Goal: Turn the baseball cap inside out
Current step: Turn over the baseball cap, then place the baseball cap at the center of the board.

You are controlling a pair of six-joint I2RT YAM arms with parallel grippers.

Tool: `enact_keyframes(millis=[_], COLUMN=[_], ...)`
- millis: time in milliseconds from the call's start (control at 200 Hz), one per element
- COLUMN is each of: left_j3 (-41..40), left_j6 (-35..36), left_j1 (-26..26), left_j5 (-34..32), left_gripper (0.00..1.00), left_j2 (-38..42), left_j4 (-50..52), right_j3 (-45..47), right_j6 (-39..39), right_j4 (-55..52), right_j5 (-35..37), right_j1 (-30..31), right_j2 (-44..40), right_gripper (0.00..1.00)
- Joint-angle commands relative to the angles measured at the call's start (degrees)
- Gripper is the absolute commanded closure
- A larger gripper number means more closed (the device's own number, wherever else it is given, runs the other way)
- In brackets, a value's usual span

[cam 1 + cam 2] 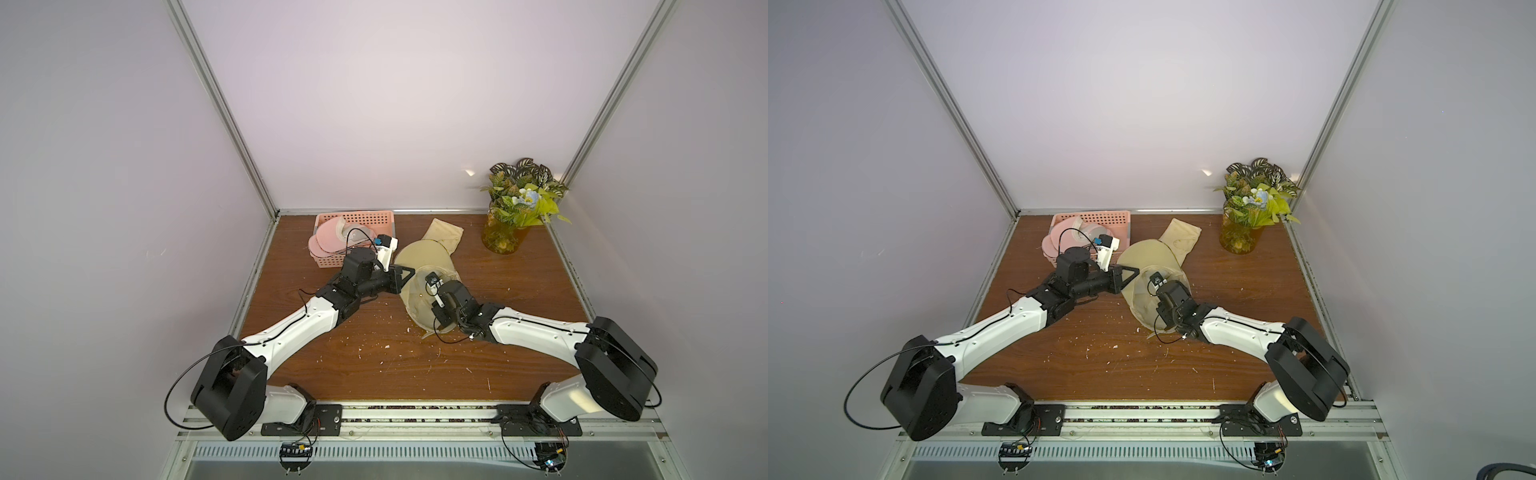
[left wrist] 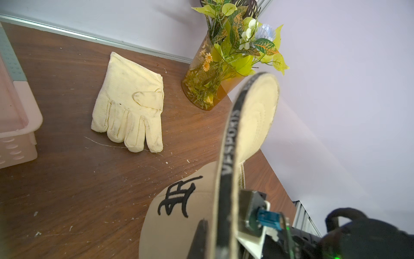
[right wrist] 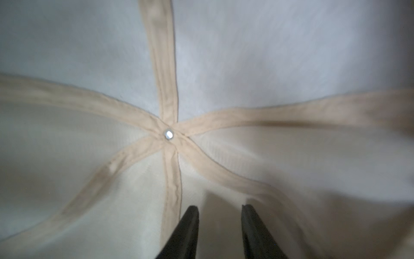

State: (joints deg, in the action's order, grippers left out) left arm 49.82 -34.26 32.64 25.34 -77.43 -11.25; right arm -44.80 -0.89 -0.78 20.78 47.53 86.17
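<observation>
A beige baseball cap (image 1: pixel 415 301) (image 1: pixel 1140 301) stands on its side at mid-table in both top views, its opening facing the right arm and its brim (image 1: pixel 419 257) at the back. My left gripper (image 1: pixel 405 274) (image 2: pixel 215 242) is shut on the cap's rim, pinching the black-taped sweatband (image 2: pixel 230 145). The crown's outside with a black embroidered logo (image 2: pixel 179 201) shows in the left wrist view. My right gripper (image 3: pixel 220 207) is inside the crown, open, with nothing between its fingers. The seam tapes meet at a metal rivet (image 3: pixel 168 134) just beyond it.
A pink basket (image 1: pixel 353 216) with pink items stands at the back left, close behind the left wrist. A cream work glove (image 1: pixel 446 235) (image 2: pixel 132 101) lies behind the cap. A vase of artificial plants (image 1: pixel 505 235) (image 2: pixel 208 85) stands at the back right corner. Walls enclose three sides.
</observation>
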Motion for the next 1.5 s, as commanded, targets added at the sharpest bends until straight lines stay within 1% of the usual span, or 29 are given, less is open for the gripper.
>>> enact_keyframes(millis=[0,70,155,240,350,445,480,555,671,736,751,801,871,941,1006,1111,1176,1331,1496], left_j3=[2.4,2.4,3.0,4.6,6.6,5.1,3.7,0.1,-6.9,-11.2,-12.1,-14.1,-14.3,-14.4,-14.5,-15.7,-17.1,-18.2,-18.4], left_j6=[0.8,1.1,2.1,4.4,8.5,12.7,14.2,15.7,20.8,23.2,23.8,25.4,26.7,29.6,33.2,36.8,38.4,40.9,42.2], left_j1=[0.2,0.2,0.2,0.2,0.2,0.2,0.2,0.2,0.2,0.2,0.2,0.1,0.2,0.1,0.2,0.2,0.1,0.2,0.2], left_j5=[-0.2,-0.5,-1.3,-2.7,-6.9,-10.4,-10.9,-13.7,-14.4,-14.6,-14.4,-14.3,-14.3,-12.1,-9.7,-8.4,-8.3,-7.8,-5.8], left_gripper=[1.00,1.00,1.00,1.00,1.00,1.00,1.00,1.00,1.00,1.00,1.00,1.00,1.00,1.00,1.00,1.00,1.00,1.00,1.00], left_j2=[1.0,1.0,0.6,0.0,-0.4,0.3,0.9,2.4,4.2,4.6,4.7,4.8,4.5,4.0,3.6,3.1,2.9,2.5,1.8], left_j4=[-0.5,-0.5,-0.1,1.0,1.3,-4.4,-8.1,-16.5,-31.4,-40.1,-41.8,-45.7,-46.0,-46.1,-46.3,-48.8,-51.4,-53.3,-54.3], right_j3=[-2.4,-2.9,-2.0,-0.7,-0.3,-1.3,-1.8,-2.8,-4.0,-4.4,-4.3,-4.9,-5.8,-6.0,-4.9,-2.1,-1.4,-0.3,0.1], right_j6=[-0.6,-0.9,-1.2,-2.3,-4.7,-7.7,-9.4,-14.7,-22.9,-26.4,-27.3,-31.1,-36.7,-44.8,-52.0,-61.0,-64.1,-69.4,-75.6], right_j4=[-1.8,-1.9,0.7,3.8,6.1,7.0,7.2,7.8,9.4,10.3,10.6,10.4,10.4,11.2,14.6,20.5,22.3,23.0,27.0], right_j5=[0.9,-1.8,-7.0,-12.0,-17.3,-22.0,-23.9,-28.4,-37.3,-38.6,-40.1,-40.5,-42.7,-45.5,-47.3,-46.4,-45.6,-42.9,-47.7], right_j1=[0.0,0.0,-0.3,-1.1,-2.9,-5.1,-6.4,-10.0,-15.8,-17.6,-17.9,-18.8,-19.9,-21.3,-22.0,-22.2,-22.1,-22.3,-22.6], right_j2=[0.5,-0.3,-4.0,-8.7,-14.0,-17.6,-18.7,-20.7,-22.5,-23.4,-23.6,-23.9,-23.7,-23.0,-22.5,-23.1,-23.8,-25.6,-22.4], right_gripper=[0.60,0.53,0.44,0.39,0.35,0.32,0.29,0.28,0.29,0.30,0.30,0.29,0.29,0.30,0.31,0.33,0.33,0.41,0.44])
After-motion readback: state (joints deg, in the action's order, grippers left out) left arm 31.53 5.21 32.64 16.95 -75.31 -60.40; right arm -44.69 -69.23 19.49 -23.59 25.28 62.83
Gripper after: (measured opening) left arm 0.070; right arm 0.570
